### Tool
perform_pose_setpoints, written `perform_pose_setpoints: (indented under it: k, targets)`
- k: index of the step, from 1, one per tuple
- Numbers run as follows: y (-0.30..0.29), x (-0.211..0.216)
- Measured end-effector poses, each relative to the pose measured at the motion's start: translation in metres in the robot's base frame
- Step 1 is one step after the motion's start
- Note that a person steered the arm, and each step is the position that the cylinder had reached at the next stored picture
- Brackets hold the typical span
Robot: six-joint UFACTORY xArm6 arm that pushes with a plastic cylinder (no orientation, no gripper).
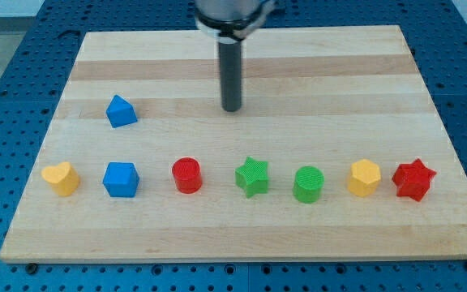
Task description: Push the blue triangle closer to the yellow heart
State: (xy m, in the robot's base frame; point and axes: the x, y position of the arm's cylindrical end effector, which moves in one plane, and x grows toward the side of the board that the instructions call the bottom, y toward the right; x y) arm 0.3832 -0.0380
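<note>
The blue triangle (121,111) lies on the wooden board at the view's left, above the row of blocks. The yellow heart (61,178) is the leftmost block of that row, below and to the left of the triangle. My tip (231,109) rests on the board near the middle, well to the right of the blue triangle and touching no block.
A row along the view's bottom holds a blue cube (121,179), a red cylinder (187,175), a green star (252,177), a green cylinder (308,184), a yellow hexagon (364,178) and a red star (413,180). The board's edge (23,212) borders a blue perforated table.
</note>
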Motion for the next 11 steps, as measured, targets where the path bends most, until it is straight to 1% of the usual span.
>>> perform_pose_setpoints:
  k: [3, 5, 6, 7, 9, 11]
  targets:
    - [-0.151, -0.001]
    - [-0.208, -0.006]
    - [-0.208, -0.006]
    - [-0.208, -0.023]
    - [-0.175, -0.026]
    - [-0.192, 0.036]
